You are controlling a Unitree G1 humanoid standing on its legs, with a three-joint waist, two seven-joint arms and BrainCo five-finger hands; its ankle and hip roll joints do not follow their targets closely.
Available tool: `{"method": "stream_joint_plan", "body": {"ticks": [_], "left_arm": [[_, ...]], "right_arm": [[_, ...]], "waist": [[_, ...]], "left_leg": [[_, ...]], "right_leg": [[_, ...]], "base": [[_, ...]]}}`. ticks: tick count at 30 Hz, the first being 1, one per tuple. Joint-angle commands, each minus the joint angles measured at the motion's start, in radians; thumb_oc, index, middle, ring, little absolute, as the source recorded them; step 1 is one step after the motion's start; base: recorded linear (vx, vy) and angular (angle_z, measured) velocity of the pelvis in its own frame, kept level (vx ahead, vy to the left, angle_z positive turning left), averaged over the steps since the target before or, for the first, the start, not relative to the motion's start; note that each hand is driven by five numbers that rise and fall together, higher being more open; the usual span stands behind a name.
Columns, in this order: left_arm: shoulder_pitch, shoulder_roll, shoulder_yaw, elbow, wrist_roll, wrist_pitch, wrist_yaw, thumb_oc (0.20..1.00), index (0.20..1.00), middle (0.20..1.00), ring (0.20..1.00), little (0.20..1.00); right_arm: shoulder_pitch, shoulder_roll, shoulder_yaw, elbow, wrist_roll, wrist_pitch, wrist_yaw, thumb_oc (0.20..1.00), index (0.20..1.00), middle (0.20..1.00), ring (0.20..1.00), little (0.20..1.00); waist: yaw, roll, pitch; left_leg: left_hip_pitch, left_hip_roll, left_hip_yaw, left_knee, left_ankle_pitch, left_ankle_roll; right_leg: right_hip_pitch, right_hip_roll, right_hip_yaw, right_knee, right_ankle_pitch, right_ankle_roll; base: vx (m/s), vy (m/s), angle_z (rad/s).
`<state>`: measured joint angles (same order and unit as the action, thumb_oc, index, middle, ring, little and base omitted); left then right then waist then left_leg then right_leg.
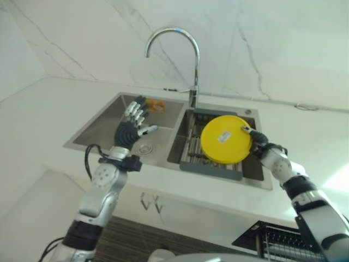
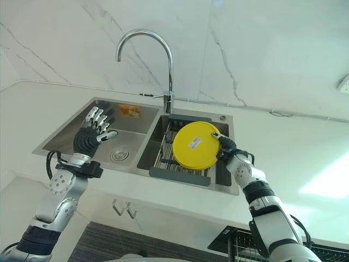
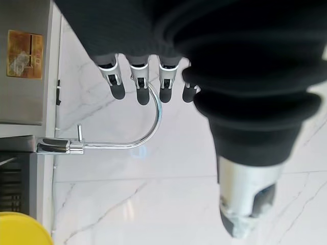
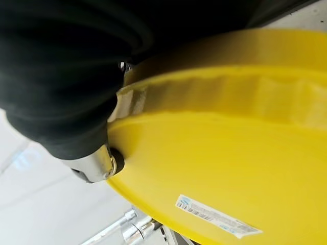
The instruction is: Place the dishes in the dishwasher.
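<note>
From the head views, the right hand is pinching the rim of a yellow plate, holding it tilted on edge over a dark rack in the right basin of a steel sink, with the faucet arching just behind, while the left hand is hovering with fingers spread over the left basin near its drain, and white marble is lining the counter and wall. The left wrist view is showing straight fingers pointing toward the faucet. In the right wrist view the thumb is pressing the plate's labelled underside.
</note>
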<state>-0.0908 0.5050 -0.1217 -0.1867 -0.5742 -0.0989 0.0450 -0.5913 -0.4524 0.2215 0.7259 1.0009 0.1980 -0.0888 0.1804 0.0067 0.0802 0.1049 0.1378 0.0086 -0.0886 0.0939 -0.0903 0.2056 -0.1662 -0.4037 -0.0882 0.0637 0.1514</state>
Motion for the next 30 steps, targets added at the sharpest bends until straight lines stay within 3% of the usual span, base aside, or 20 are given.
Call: {"method": "stream_joint_plan", "body": {"ticks": [1,9,18,19,21,22,25,27,29,30], "left_arm": [[-0.056,0.027,-0.013,-0.029,-0.037,-0.058,-0.009,1.0,1.0,1.0,1.0,1.0],[0.012,0.029,0.036,-0.061,-0.031,-0.082,-0.048,1.0,1.0,1.0,1.0,1.0],[0.094,0.012,0.173,-0.214,-0.004,-0.263,-0.069,1.0,1.0,1.0,1.0,1.0],[0.102,0.006,0.19,-0.23,0.005,-0.284,-0.073,1.0,1.0,1.0,1.0,1.0],[0.117,-0.016,0.221,-0.25,0.014,-0.313,-0.073,1.0,1.0,1.0,1.0,1.0],[0.119,-0.024,0.228,-0.255,0.022,-0.32,-0.072,1.0,1.0,1.0,1.0,1.0],[0.097,-0.007,0.225,-0.249,0.087,-0.353,-0.066,1.0,1.0,1.0,1.0,1.0],[0.084,0.015,0.216,-0.246,0.108,-0.352,-0.085,1.0,1.0,1.0,1.0,1.0],[0.073,0.035,0.208,-0.25,0.115,-0.33,-0.098,1.0,1.0,1.0,1.0,1.0],[0.079,0.048,0.208,-0.249,0.157,-0.334,-0.088,1.0,1.0,1.0,1.0,1.0]], "right_arm": [[-0.106,-0.01,-0.059,-0.117,0.055,-0.14,-0.001,0.2,0.2,0.2,0.2,0.2],[0.031,-0.018,-0.144,-0.475,0.077,-0.174,-0.04,0.2,0.2,0.2,0.2,0.2],[0.316,0.025,-0.339,-0.895,0.103,-0.213,-0.041,0.2,0.2,0.2,0.2,0.2],[0.34,0.025,-0.361,-0.926,0.104,-0.222,-0.044,0.2,0.2,0.2,0.2,0.2],[0.386,0.028,-0.387,-0.997,0.124,-0.217,-0.034,0.2,0.2,0.2,0.2,0.2],[0.395,0.032,-0.394,-1.014,0.13,-0.212,-0.032,0.2,0.2,0.2,0.2,0.2],[0.429,0.09,-0.399,-1.047,0.111,-0.209,-0.02,0.2,0.2,0.2,0.2,0.2],[0.478,0.091,-0.426,-1.069,0.129,-0.209,-0.012,0.2,0.2,0.2,0.2,0.2],[0.516,0.093,-0.449,-1.077,0.156,-0.197,0.026,0.2,0.2,0.2,0.2,0.2],[0.529,0.081,-0.454,-1.07,0.184,-0.187,0.055,0.2,0.2,0.2,0.2,0.2]], "waist": [[0.025,-0.05,0.006],[-0.004,-0.055,0.007],[-0.066,-0.047,0.005],[-0.068,-0.052,0.017],[-0.067,-0.065,0.043],[-0.072,-0.071,0.048],[-0.128,-0.046,0.051],[-0.161,-0.05,0.063],[-0.179,-0.064,0.08],[-0.18,-0.066,0.092]], "left_leg": [[0.068,-0.014,0.058,0.001,-0.135,0.018],[0.064,-0.005,0.074,0.001,-0.132,0.016],[0.066,0.004,0.119,0.016,-0.108,0.011],[0.042,-0.01,0.105,0.079,-0.123,0.007],[-0.035,-0.075,0.005,0.228,-0.174,0.022],[-0.046,-0.1,-0.011,0.243,-0.194,0.038],[0.032,-0.106,0.011,0.103,-0.187,0.073],[0.052,-0.118,0.02,0.082,-0.194,0.083],[0.069,-0.127,0.025,0.075,-0.204,0.08],[0.092,-0.123,0.043,0.068,-0.217,0.079]], "right_leg": [[0.016,-0.014,0.029,0.001,-0.051,-0.03],[0.004,-0.009,0.029,0.001,-0.049,-0.031],[-0.031,0.023,0.086,0.001,-0.056,-0.048],[-0.035,0.022,0.102,0.001,-0.052,-0.053],[-0.048,0.015,0.156,0.001,-0.037,-0.053],[-0.061,0.006,0.175,0.001,-0.022,-0.048],[-0.116,-0.023,0.233,0.009,0.029,0.005],[-0.155,-0.042,0.264,0.032,0.06,0.029],[-0.208,-0.065,0.241,0.07,0.12,0.043],[-0.232,-0.064,0.182,0.112,0.128,0.054]], "base": [[0.0,0.0,0.0],[0.01,-0.053,0.01],[0.04,-0.066,0.0],[-0.04,0.04,-0.06],[-0.1,0.152,-0.21],[-0.11,0.297,-0.5],[-0.01,0.344,-0.85],[0.02,0.224,-0.7],[-0.02,0.128,-0.51],[-0.08,0.159,-0.53]]}}
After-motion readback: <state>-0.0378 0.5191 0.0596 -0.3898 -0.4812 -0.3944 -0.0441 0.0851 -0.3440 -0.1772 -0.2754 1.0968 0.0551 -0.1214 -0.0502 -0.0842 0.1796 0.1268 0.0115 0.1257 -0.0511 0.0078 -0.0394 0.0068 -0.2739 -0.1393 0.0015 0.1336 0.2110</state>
